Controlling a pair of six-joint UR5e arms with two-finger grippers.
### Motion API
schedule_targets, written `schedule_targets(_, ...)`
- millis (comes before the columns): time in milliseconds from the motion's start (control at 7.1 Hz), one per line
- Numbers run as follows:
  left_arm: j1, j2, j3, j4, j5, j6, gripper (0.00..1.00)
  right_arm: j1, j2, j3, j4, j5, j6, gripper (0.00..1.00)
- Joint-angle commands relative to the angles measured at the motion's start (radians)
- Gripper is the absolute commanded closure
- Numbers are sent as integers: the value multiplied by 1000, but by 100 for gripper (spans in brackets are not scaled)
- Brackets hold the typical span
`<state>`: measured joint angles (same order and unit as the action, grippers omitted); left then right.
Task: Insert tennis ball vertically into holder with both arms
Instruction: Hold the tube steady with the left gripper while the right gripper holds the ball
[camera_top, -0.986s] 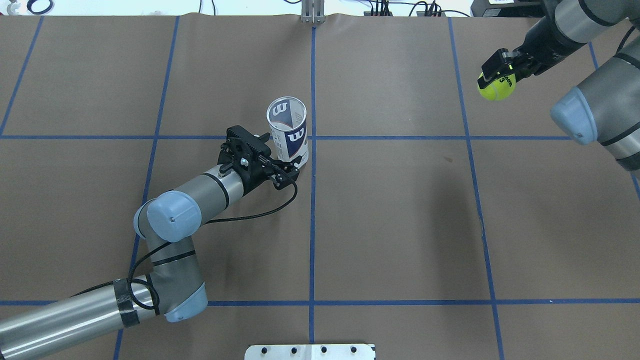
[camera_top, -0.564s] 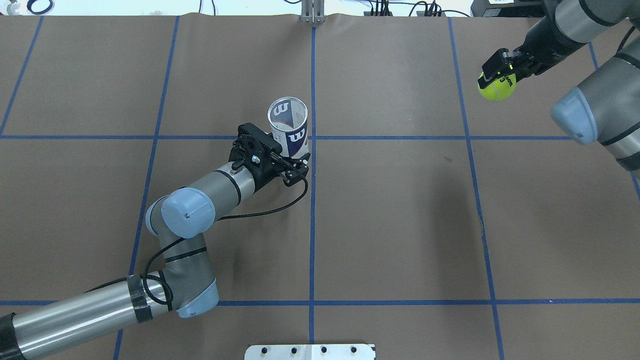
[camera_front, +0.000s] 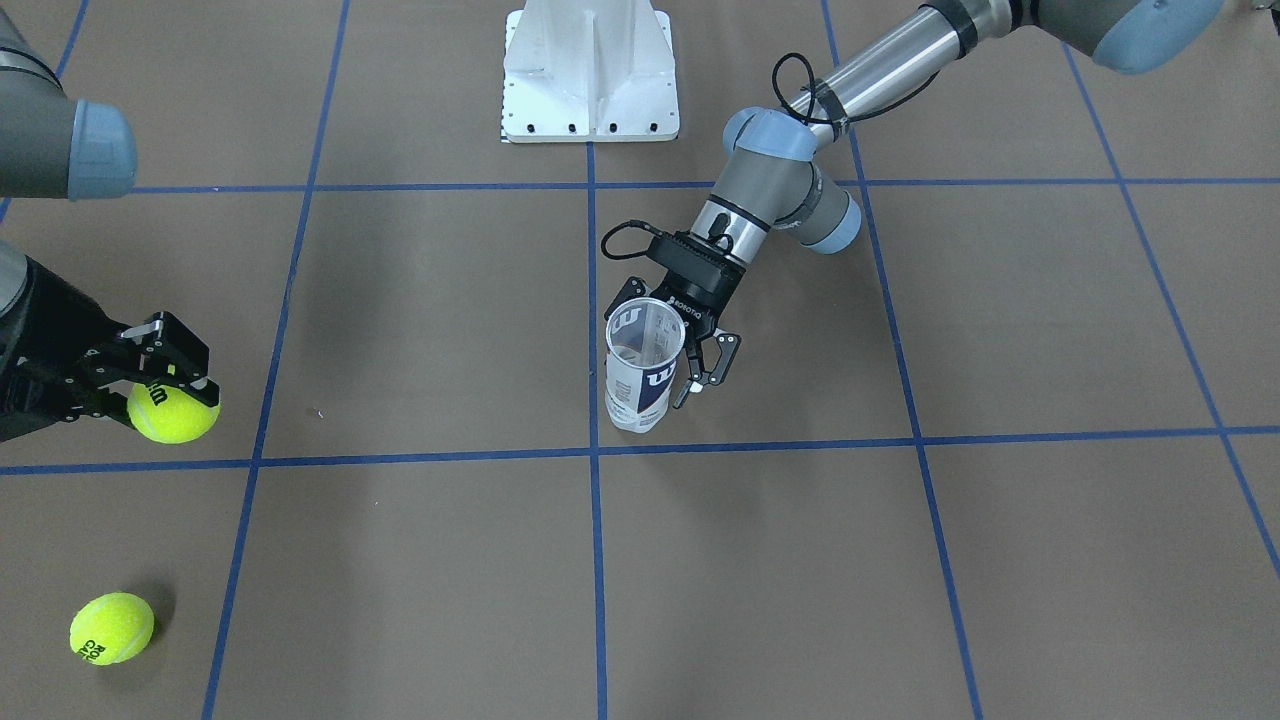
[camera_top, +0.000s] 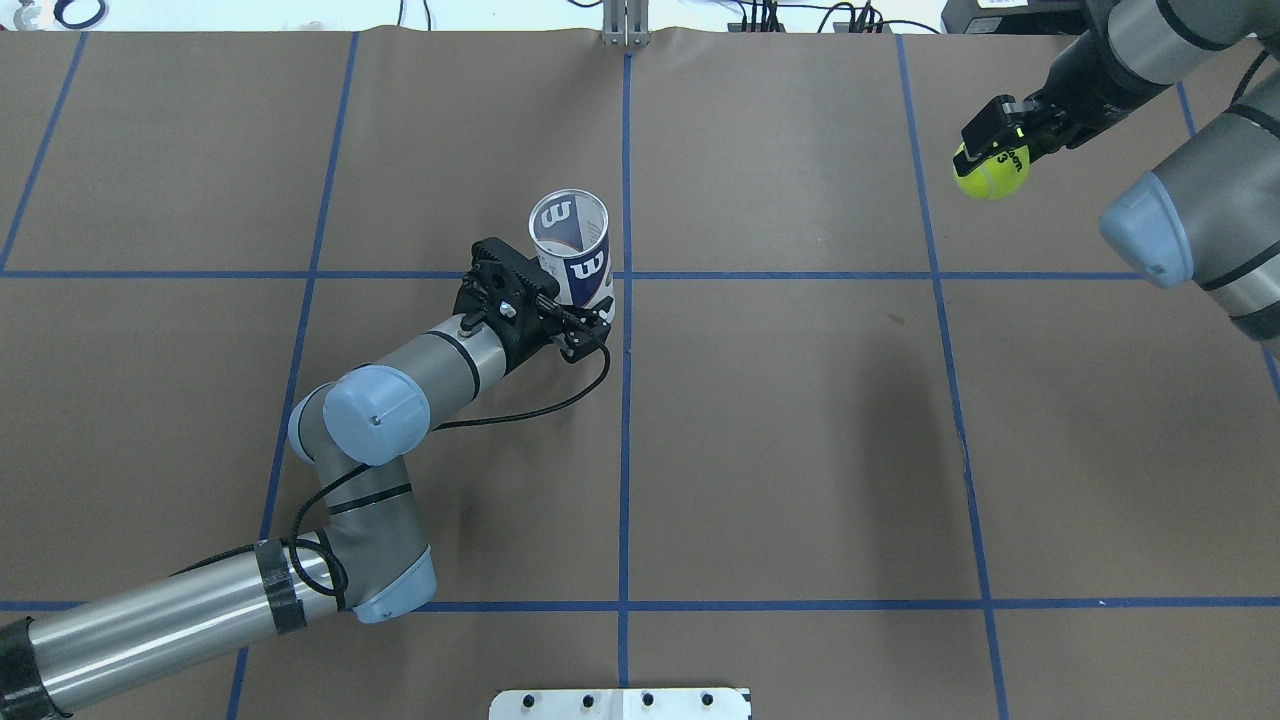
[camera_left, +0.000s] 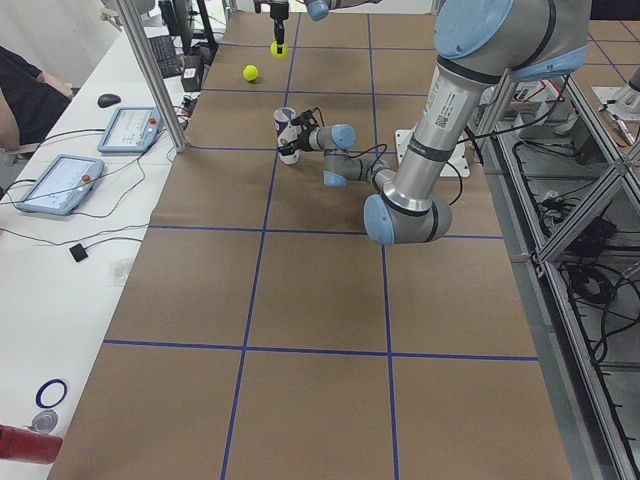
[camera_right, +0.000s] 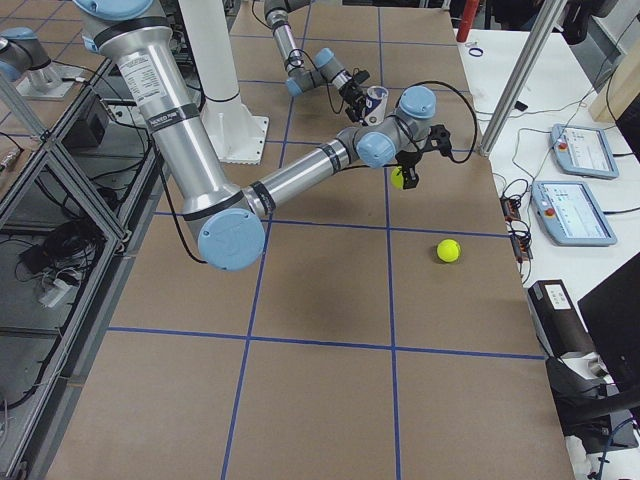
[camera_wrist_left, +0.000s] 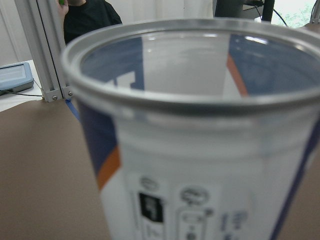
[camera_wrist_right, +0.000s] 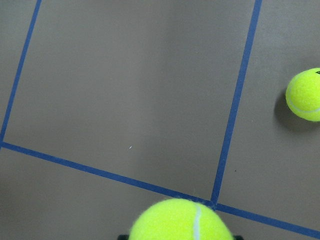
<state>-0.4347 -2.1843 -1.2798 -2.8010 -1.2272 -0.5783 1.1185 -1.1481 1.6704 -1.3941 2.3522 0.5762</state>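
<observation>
The holder (camera_top: 572, 255) is a clear can with a white and navy "W" label. It stands upright with its mouth open near the table's middle (camera_front: 640, 385), and it fills the left wrist view (camera_wrist_left: 200, 150). My left gripper (camera_top: 585, 320) is open around its upper part. One finger (camera_front: 712, 368) shows just beside the can and the other is hidden behind it. My right gripper (camera_top: 992, 148) is shut on a yellow tennis ball (camera_top: 993, 172) and holds it above the table's far right (camera_front: 172, 412). The ball shows at the bottom of the right wrist view (camera_wrist_right: 182, 220).
A second tennis ball (camera_front: 111, 628) lies loose on the brown paper below the right gripper and shows in the right wrist view (camera_wrist_right: 305, 95). The white pedestal base (camera_front: 590, 70) stands at the robot's edge. Operator tablets (camera_left: 60, 185) sit on a side bench.
My left gripper moved right and in around the holder's upper part. The holder then shifted slightly left and away with it. The right gripper with its ball barely moved.
</observation>
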Motion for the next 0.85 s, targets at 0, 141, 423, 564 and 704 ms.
schedule_targets(0,-1,-6,14,-2,0,-2,1,0,7,0,-2,-1,1,100)
schedule_targets(141,1,-21,29,-3,0,-2,1,0,8,0,0,-1,1,100)
schedule_targets(423,1,-29,36,-8,0,-2,2,0,28,2,0,2,23,100)
schedule_targets(564,1,-29,37,-6,0,-2,10,0,51,0,-6,18,40,100)
schedule_targets(704,-2,-29,36,-6,0,-5,22,-2,68,0,-8,21,65,100)
